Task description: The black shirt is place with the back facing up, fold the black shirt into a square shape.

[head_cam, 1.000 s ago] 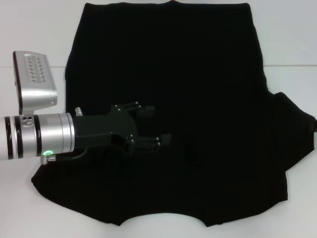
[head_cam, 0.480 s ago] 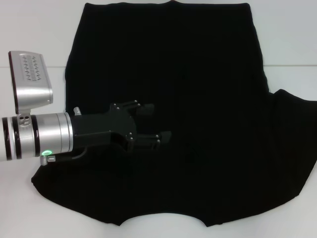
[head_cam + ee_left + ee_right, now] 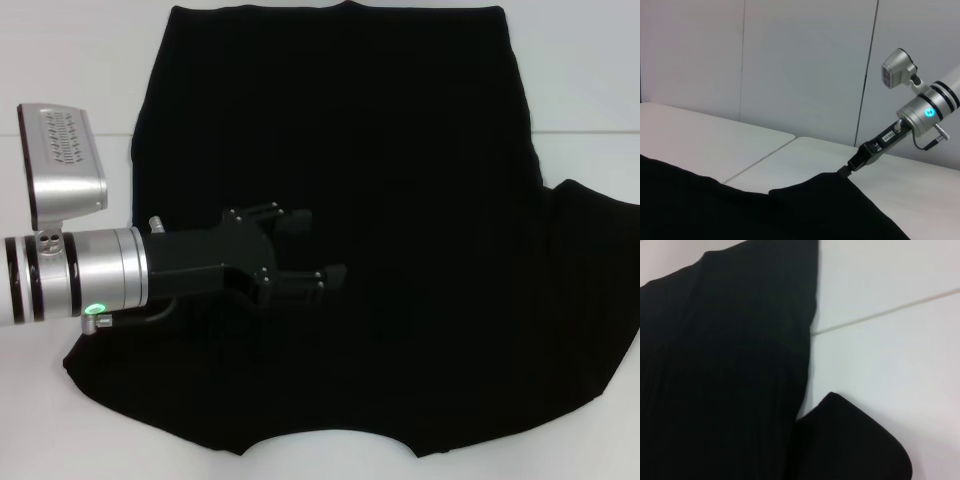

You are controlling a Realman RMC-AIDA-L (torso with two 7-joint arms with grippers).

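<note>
Only a small white label [image 3: 888, 136] on the far arm carries print, and it's too small to read.

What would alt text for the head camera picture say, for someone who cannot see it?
A large black shirt lies spread flat on a white table. The robot's left gripper reaches in over the shirt's left side, fingers apart.

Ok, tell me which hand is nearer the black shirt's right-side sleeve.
Right. The right hand grips the tip of the sleeve of the black shirt; the left hand hovers open over the shirt's left half, far from it.
</note>
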